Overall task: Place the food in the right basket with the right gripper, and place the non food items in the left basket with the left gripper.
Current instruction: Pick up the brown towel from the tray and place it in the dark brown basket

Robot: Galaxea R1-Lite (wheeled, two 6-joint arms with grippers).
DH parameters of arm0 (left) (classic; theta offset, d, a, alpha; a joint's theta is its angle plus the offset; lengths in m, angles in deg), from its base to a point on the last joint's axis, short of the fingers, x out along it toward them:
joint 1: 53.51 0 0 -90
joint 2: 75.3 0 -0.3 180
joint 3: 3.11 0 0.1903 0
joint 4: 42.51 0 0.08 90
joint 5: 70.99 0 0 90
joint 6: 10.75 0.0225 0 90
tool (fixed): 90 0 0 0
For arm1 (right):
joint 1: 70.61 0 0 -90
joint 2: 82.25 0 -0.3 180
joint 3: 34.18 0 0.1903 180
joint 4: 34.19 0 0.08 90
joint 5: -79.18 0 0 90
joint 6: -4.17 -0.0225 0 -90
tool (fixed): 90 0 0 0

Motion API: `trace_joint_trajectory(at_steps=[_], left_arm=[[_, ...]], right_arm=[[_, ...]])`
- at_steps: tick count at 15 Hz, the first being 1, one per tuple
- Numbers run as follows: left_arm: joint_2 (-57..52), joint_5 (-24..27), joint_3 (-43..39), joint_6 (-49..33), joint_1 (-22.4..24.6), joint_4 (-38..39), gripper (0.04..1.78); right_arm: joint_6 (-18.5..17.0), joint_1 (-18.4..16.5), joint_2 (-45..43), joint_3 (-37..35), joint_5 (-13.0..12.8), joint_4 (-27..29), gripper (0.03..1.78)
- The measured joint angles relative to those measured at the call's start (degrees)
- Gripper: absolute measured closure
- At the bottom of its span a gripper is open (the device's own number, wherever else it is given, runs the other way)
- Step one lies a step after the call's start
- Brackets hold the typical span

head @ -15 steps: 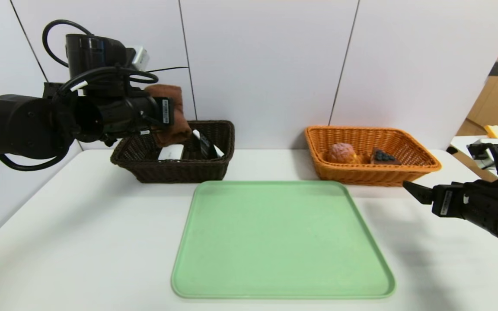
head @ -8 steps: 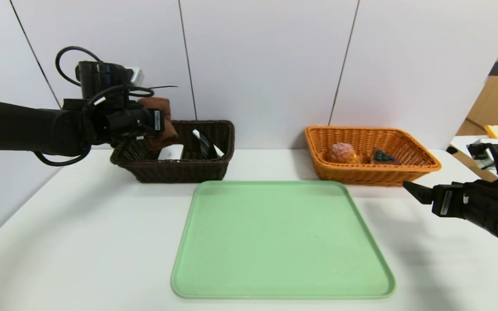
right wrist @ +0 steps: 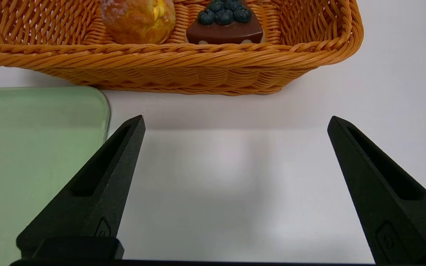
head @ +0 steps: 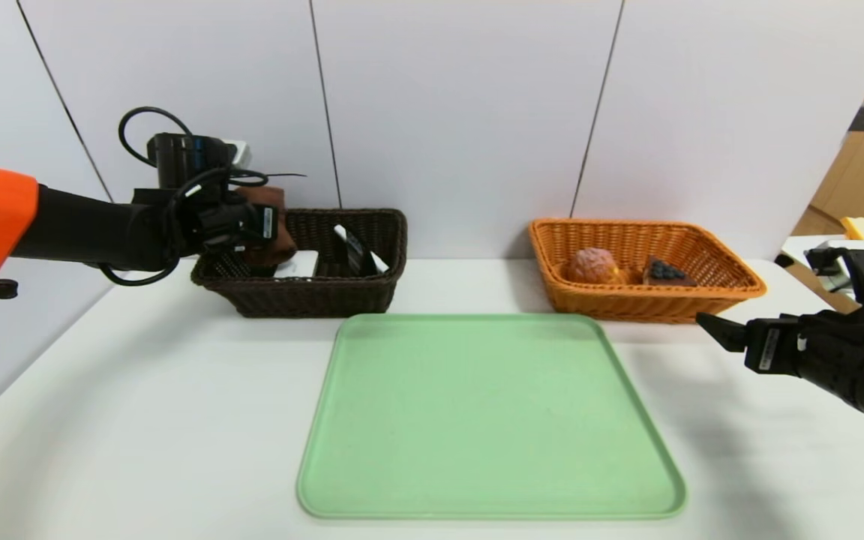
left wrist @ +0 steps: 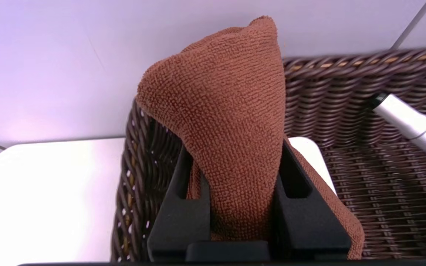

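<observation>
**Towel over the dark basket, food in the orange one**

Towel (left wrist: 227, 122), rolled and brown, is clamped between the two black fingers (left wrist: 183, 207) of the left end effector (head: 271, 232), which hangs over the left end of the dark brown basket (head: 312, 296) at the far left of the desk (head: 139, 420). The towel's free end stands above the basket's rim; its lower part drapes onto the white case (head: 298, 264) lying inside. A white marker pen (left wrist: 412, 127) leans against the far wall of that basket, and the black tube (head: 357, 255) lies tilted further along, towards the middle.

A green tray (head: 488, 420) lies on the middle of the desk, in front of both baskets.

At the far right stands the orange basket (head: 646, 300), holding the sugary bun (head: 592, 265) and, just beside it, the chocolate cake slice (head: 666, 273) topped with dark berries. The right end effector (right wrist: 235, 155) hovers above the desk in front of that basket, fingers spread wide and holding nothing.
</observation>
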Motion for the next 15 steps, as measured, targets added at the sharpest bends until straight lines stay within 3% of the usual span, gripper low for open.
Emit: trace_joint_trajectory(at_steps=[10, 15], left_arm=[[1.7, 0.4, 0.2, -0.1, 0.7, 0.8, 1.4], [1.5, 0.8, 0.0, -0.1, 0.7, 2.2, 0.83]], right_arm=[[0.3, 0.1, 1.7, 0.1, 0.0, -1.3, 0.11], [0.3, 0.1, 1.8, 0.4, 0.0, -1.7, 0.11]])
